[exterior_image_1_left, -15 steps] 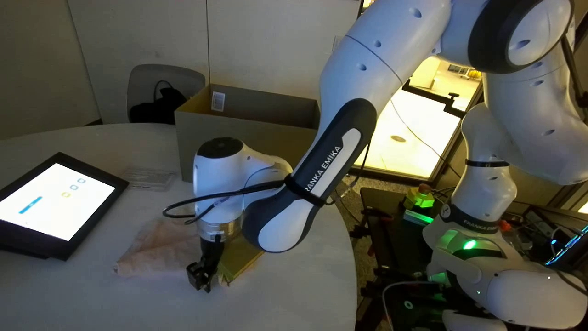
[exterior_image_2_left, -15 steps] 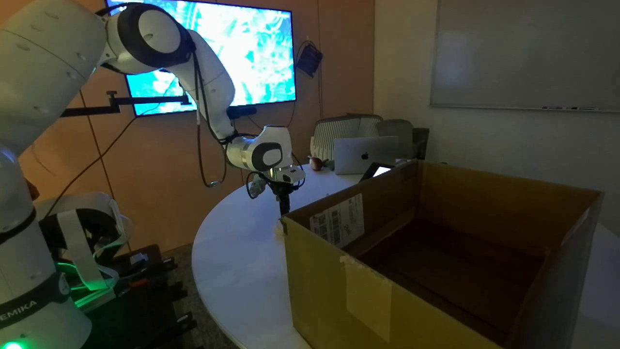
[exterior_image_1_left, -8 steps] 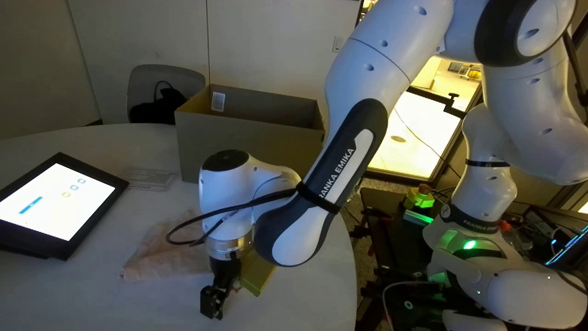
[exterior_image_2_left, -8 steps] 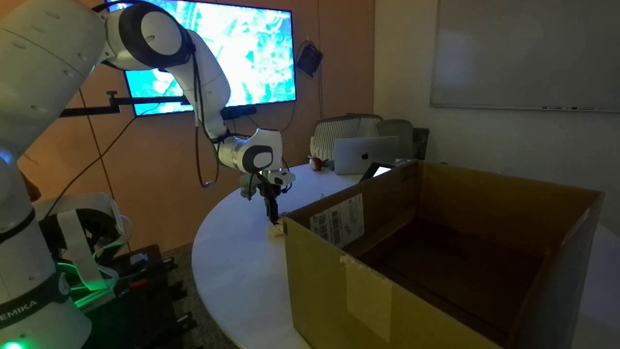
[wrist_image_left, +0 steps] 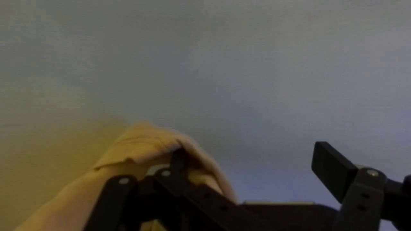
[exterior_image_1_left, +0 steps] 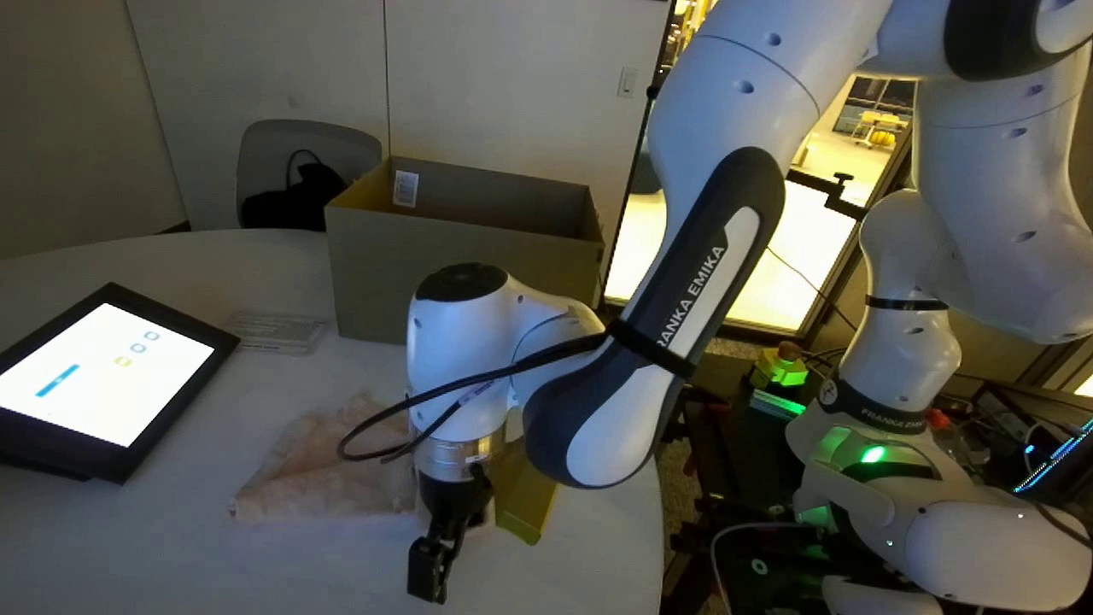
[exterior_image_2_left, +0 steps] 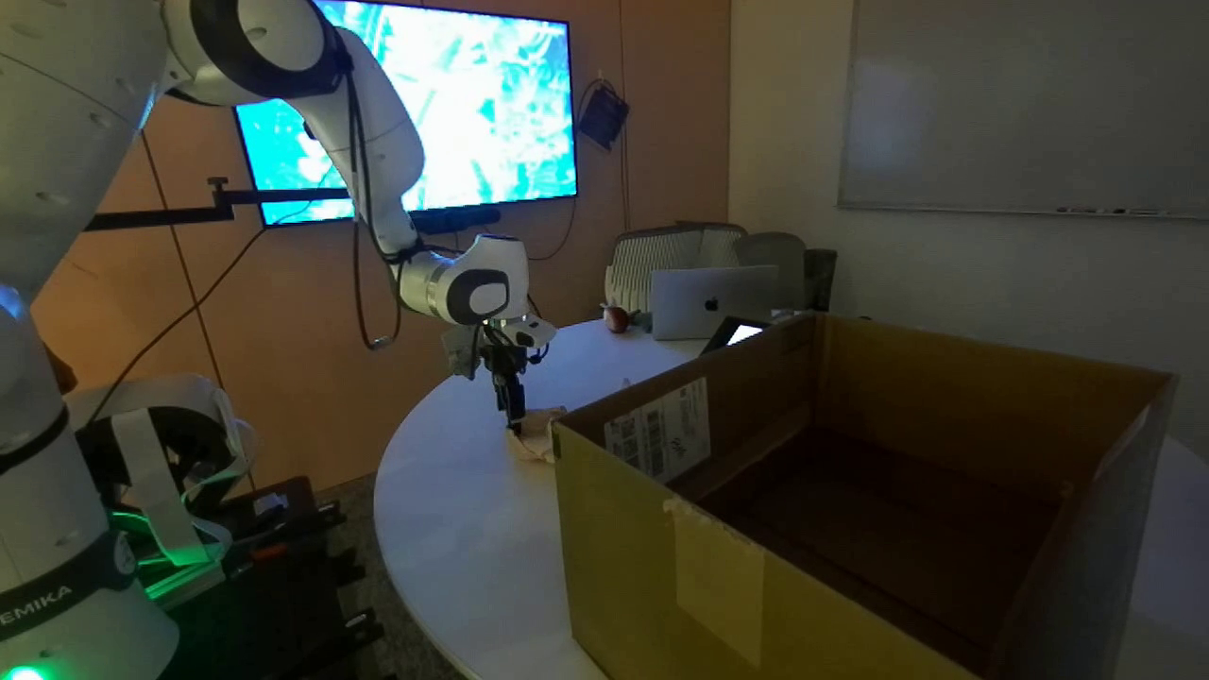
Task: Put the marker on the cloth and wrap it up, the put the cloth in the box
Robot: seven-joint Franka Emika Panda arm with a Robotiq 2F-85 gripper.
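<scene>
Tabletop [exterior_image_2_left: 463, 529] bears cloth [exterior_image_1_left: 329, 470] and box [exterior_image_1_left: 367, 273], wall screen [exterior_image_2_left: 482, 109] glowing beyond, tool [wrist_image_left: 252, 160] spread wide.

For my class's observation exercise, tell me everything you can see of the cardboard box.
The cardboard box is rectangular and brownish, open at the top with no lid on. It stands upright on the white table, the only contact I can be sure of. A white label with barcodes is stuck inside; a lighter patch, ragged along its top, perhaps tape, marks an outside wall. Its floor is shadowed. In an exterior view, the arm hides part of it.
</scene>
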